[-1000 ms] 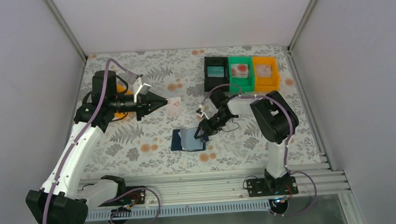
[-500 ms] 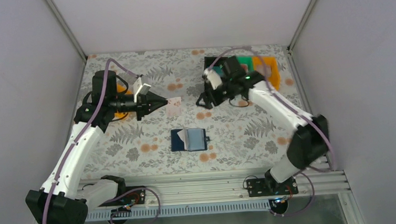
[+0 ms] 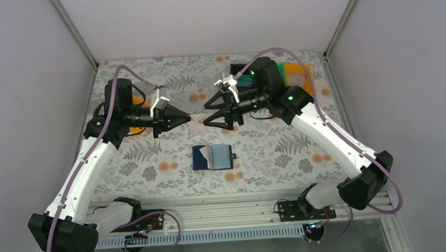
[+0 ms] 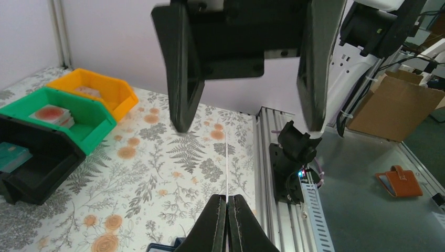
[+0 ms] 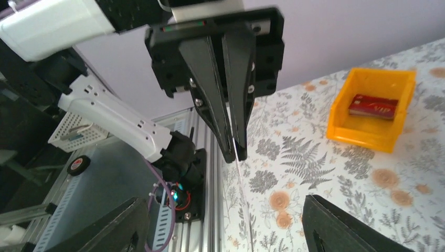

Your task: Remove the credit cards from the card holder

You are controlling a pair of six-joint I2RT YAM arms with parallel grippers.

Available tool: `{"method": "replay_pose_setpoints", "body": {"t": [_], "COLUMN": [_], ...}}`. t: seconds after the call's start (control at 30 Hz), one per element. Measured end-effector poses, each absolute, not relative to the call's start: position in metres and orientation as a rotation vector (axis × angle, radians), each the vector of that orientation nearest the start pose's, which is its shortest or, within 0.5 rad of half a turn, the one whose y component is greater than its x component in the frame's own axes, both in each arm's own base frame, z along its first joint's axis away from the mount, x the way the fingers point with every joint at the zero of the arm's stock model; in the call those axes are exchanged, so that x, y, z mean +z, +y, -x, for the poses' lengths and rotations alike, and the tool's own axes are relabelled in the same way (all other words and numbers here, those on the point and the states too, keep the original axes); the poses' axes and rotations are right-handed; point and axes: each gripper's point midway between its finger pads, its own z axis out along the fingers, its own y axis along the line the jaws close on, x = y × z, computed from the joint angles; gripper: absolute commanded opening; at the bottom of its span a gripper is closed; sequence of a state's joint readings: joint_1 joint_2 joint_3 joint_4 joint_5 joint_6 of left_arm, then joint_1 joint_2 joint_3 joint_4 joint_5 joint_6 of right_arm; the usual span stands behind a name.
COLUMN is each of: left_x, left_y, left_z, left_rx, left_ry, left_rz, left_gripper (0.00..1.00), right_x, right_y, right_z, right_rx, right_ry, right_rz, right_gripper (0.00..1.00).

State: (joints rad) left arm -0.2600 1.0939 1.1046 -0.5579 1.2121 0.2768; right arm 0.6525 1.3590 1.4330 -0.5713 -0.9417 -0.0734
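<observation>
Pale plastic, a credit card sits pinched in the left gripper at 12 o'clock from the open card holder, right gripper spread either side of it; letting go before that claw closes would drop it.

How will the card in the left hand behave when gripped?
Probably stiff: the card juts straight from the left hand without drooping. Likely light: edge-on it is a thin line, so it may pivot if pinched near a corner.
</observation>
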Motion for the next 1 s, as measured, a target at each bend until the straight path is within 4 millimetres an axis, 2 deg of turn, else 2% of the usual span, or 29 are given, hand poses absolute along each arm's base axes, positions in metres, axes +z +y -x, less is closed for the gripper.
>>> {"method": "replay_pose_setpoints", "body": {"t": [0.03,0.1,0.23,0.3,0.4,0.83,0.87,0.93,0.97,1.0], "left_x": [0.341,0.342,0.341,0.34,0.34,0.341,0.341,0.342,0.341,0.339], "left_y": [-0.222,-0.222,-0.223,-0.223,-0.223,-0.223,-0.223,-0.223,-0.223,-0.222], "left_z": [-0.207,-0.207,-0.207,-0.208,-0.208,-0.224,-0.224,-0.225,-0.227,-0.229], "left_rx": [-1.248,-1.257,-1.273,-1.276,-1.284,-1.22,-1.22,-1.215,-1.21,-1.205], "left_ry": [1.553,1.548,1.553,1.558,1.567,1.601,1.602,1.606,1.611,1.628], "left_rz": [-1.159,-1.162,-1.16,-1.156,-1.149,-1.094,-1.093,-1.085,-1.079,-1.064], "left_gripper": [0.02,0.02,0.02,0.02,0.02,0.03,0.19,0.84,0.98,1.0], "right_x": [0.361,0.35,0.329,0.32,0.311,0.314,0.315,0.316,0.316,0.317], "right_y": [0.331,0.337,0.343,0.343,0.344,0.341,0.341,0.34,0.339,0.337], "right_z": [-0.2,-0.2,-0.197,-0.195,-0.194,-0.212,-0.212,-0.212,-0.213,-0.215], "right_rx": [1.328,1.341,1.371,1.387,1.405,1.452,1.457,1.466,1.468,1.47], "right_ry": [1.672,1.695,1.74,1.762,1.802,1.879,1.88,1.881,1.885,1.889], "right_rz": [1.289,1.306,1.323,1.326,1.311,1.162,1.158,1.151,1.143,1.129], "right_gripper": [0.69,0.57,0.19,0.05,0.04,0.04,0.04,0.04,0.04,0.04]}}
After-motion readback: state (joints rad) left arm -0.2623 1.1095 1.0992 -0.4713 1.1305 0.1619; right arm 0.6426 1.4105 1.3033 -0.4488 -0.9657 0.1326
